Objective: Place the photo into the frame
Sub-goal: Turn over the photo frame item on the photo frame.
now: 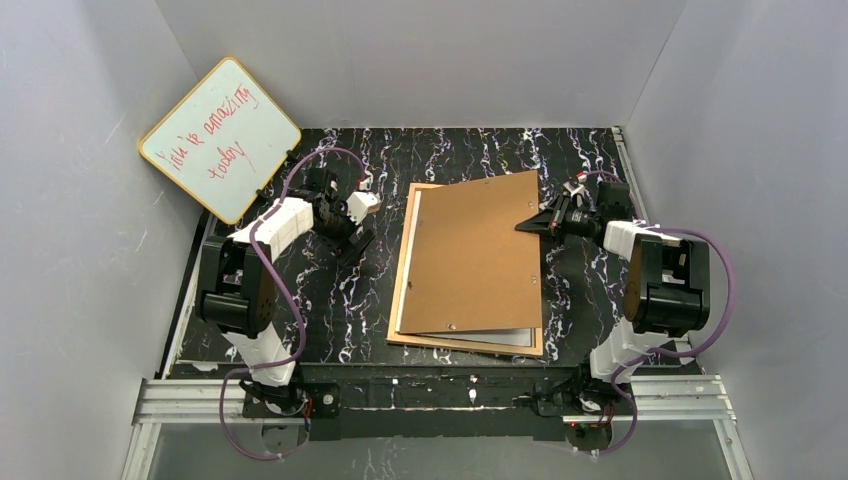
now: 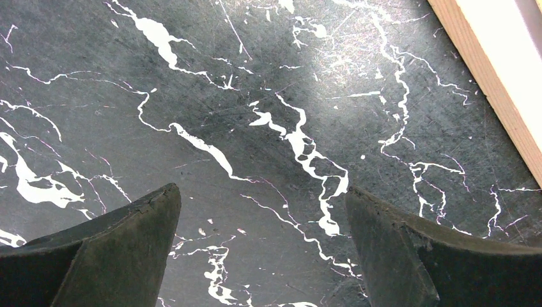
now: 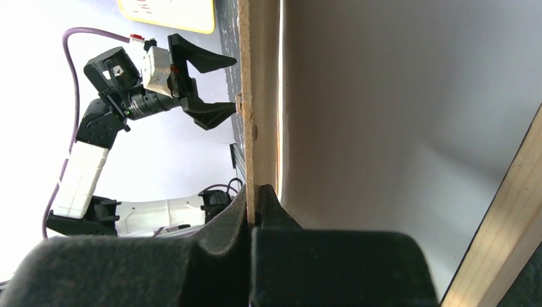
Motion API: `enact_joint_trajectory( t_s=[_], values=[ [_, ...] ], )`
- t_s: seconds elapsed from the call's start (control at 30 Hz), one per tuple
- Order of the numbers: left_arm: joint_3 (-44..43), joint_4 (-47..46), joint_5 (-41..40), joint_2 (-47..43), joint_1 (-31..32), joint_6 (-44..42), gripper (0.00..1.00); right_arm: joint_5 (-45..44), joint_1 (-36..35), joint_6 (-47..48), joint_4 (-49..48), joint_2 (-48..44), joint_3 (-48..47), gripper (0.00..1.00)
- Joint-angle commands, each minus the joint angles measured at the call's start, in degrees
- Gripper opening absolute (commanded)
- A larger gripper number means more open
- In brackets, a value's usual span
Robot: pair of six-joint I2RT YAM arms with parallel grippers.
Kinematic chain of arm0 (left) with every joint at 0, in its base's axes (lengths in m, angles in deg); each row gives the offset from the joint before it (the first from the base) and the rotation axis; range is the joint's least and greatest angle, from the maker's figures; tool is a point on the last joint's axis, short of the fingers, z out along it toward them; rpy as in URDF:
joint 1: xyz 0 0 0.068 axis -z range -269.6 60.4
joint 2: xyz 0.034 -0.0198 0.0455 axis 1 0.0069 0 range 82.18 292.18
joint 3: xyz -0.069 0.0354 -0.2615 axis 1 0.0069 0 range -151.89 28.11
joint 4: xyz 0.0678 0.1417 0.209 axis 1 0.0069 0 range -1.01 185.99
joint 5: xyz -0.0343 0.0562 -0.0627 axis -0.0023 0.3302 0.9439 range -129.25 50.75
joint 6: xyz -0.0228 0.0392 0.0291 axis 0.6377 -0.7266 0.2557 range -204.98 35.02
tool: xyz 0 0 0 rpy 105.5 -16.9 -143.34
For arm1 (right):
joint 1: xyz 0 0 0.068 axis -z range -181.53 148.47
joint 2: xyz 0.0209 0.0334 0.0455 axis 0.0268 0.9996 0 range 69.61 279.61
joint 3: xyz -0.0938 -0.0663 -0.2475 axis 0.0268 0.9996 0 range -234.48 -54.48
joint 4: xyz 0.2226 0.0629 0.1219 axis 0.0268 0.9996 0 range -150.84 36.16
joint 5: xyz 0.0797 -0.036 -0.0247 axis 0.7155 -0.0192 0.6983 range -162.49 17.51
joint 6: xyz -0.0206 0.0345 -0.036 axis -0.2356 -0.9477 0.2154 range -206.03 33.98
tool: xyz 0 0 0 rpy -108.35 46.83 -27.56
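My right gripper (image 3: 255, 198) pinched the flat brown backing board (image 1: 470, 260), skewed over the white-backed paper photo (image 1: 416, 240) inside the light-wood rectangular frame (image 1: 398, 290); my left gripper (image 2: 262, 192) hung open. I judged a slip could drag the photo askew.

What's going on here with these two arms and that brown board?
The right gripper is shut on the right edge of the brown backing board, which lies askew over the light-wood frame on the table. A white sheet, apparently the photo face down, sits in the frame under the board. The left gripper is open and holds nothing, over bare table left of the frame.
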Motion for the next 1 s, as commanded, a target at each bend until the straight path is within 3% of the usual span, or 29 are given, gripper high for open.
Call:
enact_joint_trajectory(
  t_s=[0.0,0.63,0.97],
  values=[
    [0.3,2.2,0.5,-2.3,0.3,-0.7,0.98,4.7,0.1,-2.9,-4.3,-0.9,-0.3,0.01],
    [-0.5,3.6,-0.3,-1.8,0.3,-1.4,0.98,5.4,-0.8,-3.0,-6.2,0.1,-0.1,0.01],
    [-1.2,4.1,-0.1,-1.2,0.3,-1.4,0.98,4.2,-1.3,0.9,-0.5,0.5,-0.2,0.01]
  ],
)
